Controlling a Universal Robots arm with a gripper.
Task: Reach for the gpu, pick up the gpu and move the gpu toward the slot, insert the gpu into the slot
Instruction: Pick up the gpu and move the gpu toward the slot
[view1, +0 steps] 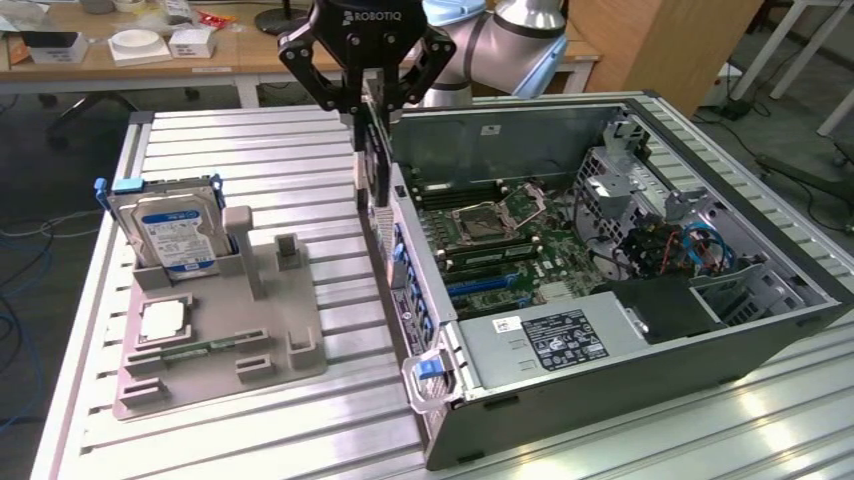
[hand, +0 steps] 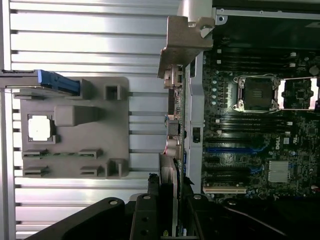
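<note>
Closest to the wrist camera, the gripper (hand: 171, 212) pinches the graphics card (hand: 171, 175) between its dark fingers (hand: 146, 216), one on each flat face, so the card shows edge-on. Farther along the card, its silver bracket (hand: 184, 42) juts out at the free end. Beneath it runs the port-studded rear wall of the open computer case (hand: 194, 107). The card hangs upright over that wall, clear of the slatted table (view1: 240, 150) and not yet over the motherboard (hand: 250, 135).

I judge the pickup done and the carry toward the slot in hand, with insertion not begun. Seating the card would call for a shift inward over the board. Its lower edge must line up with a long slot, such as the blue one (hand: 227, 149), and the bracket must sit against the rear wall. The card must also stay upright so that the bracket does not snag the wall.

Well apart, toward the exterior view's left, a grey tray (view1: 287, 360) holds a hard drive (view1: 174, 235) standing on edge. Farthest back stands a wooden desk (view1: 160, 62).
</note>
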